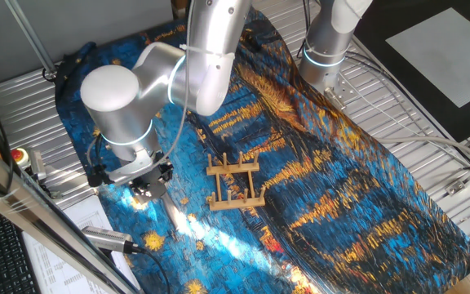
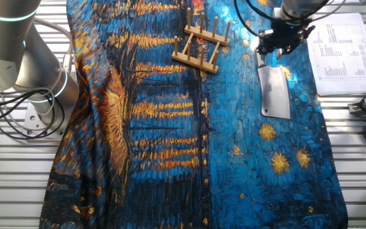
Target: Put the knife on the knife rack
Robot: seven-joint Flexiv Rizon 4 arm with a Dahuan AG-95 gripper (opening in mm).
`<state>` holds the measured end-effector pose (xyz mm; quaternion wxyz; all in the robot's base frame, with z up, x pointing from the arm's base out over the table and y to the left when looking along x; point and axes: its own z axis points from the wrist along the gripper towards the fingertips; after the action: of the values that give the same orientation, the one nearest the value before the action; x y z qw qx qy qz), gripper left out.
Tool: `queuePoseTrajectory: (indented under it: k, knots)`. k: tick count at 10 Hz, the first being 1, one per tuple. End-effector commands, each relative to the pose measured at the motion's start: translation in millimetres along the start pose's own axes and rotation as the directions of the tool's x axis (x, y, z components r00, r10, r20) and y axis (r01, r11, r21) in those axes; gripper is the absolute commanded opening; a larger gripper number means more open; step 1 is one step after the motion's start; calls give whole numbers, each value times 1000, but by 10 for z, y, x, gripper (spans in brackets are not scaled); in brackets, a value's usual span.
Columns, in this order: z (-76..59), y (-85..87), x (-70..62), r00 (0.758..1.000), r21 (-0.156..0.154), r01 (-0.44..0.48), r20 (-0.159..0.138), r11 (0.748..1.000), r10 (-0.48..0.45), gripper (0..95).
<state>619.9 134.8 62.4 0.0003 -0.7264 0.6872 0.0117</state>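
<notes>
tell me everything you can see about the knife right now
The knife is a small cleaver with a broad, rectangular, dull-grey metal blade that has a small hole near its far corner. It is seen against the blue and gold painted cloth, blade pointing away from the gripper, which sits over the handle end and hides the handle. Whether the fingers are closed on it cannot be told. It is apart from the wooden knife rack. In the one fixed view the blade is mostly lost in glare.

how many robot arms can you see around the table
2. One arm reaches over the cloth with its gripper at the knife; the other arm stands at the table's far side, away from the rack.
</notes>
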Motion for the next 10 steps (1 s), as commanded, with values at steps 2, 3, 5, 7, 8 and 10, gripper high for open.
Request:
queuePoseTrajectory:
  k: [2, 3, 5, 7, 8, 10]
  knots:
    - [83, 13, -53, 999, -3, 47, 8, 999, -47, 380]
    - [92, 28, -50, 999, 0, 41, 6, 999, -41, 380]
    - [157, 29, -50, 1000, -8, 11, -1, 1000, -11, 380]
    - [204, 30, -50, 1000, -17, -6, 6, 1000, 6, 380]
    - [218, 31, -56, 1000, -19, -6, -1, 1000, 6, 380]
    - [261, 32, -61, 1000, -19, -12, 0, 1000, 12, 380]
